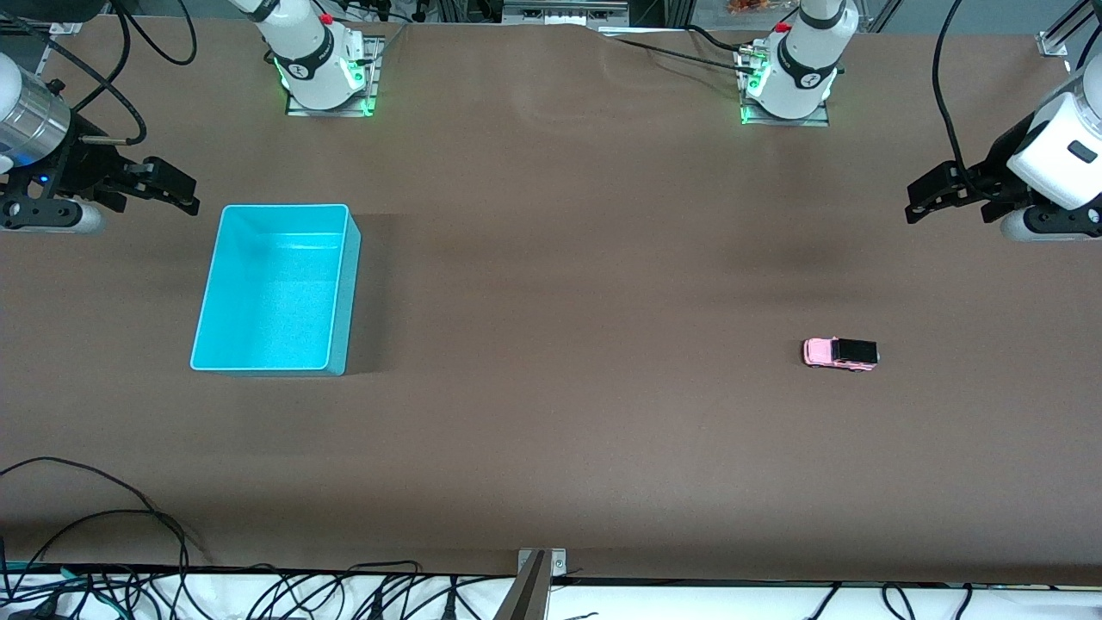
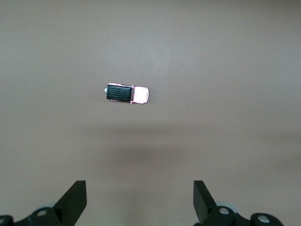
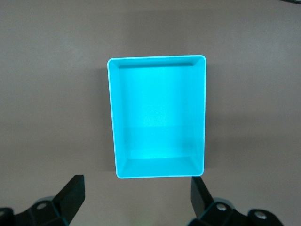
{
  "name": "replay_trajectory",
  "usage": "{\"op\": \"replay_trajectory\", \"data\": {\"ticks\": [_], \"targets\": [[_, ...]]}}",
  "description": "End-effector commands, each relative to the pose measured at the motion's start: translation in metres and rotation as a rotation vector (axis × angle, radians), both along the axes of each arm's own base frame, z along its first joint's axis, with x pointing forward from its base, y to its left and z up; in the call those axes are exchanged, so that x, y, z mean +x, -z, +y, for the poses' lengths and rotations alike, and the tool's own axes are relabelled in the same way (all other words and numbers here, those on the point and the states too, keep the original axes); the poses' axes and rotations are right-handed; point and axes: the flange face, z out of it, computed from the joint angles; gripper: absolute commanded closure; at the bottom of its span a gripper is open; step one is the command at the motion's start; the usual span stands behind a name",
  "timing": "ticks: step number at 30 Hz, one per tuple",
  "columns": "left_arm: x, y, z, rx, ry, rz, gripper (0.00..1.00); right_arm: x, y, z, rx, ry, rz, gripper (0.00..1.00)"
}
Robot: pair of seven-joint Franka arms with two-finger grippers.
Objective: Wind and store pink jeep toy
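Front view: the pink jeep toy (image 1: 840, 353) is seen standing on the brown table (image 1: 568, 275) toward the left arm's end, well apart from the cyan bin (image 1: 343, 284) at the right arm's end. The left gripper (image 1: 921, 202) is held in the air over the table at its own end, the right gripper (image 1: 176, 191) over the table beside the bin.

Left wrist view: the left gripper's fingers (image 2: 75, 200) are spread wide with nothing held; the jeep (image 2: 127, 93) is seen below.

Right wrist view: the right gripper's fingers (image 3: 71, 195) are likewise parted and hold nothing, above the bin (image 3: 114, 122).
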Motion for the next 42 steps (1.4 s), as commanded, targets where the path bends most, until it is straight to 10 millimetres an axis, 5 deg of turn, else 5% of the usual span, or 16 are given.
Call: {"op": "replay_trajectory", "data": {"ticks": [1, 16, 21, 42], "targets": [[0.008, 0.000, 0.001, 0.020, 0.025, -0.004, 0.00, 0.001, -0.005, -0.004, -0.008, 0.000, 0.001, 0.00], [0.009, 0.002, 0.000, 0.014, 0.025, 0.000, 0.00, 0.002, -0.006, -0.003, -0.009, -0.003, -0.006, 0.00], [0.020, 0.028, -0.007, 0.029, 0.026, 0.049, 0.00, 0.002, -0.006, -0.003, -0.009, -0.003, -0.006, 0.00], [0.025, 0.053, -0.008, 0.027, 0.036, 0.125, 0.00, 0.002, -0.006, -0.003, -0.009, -0.003, -0.006, 0.00]]}}
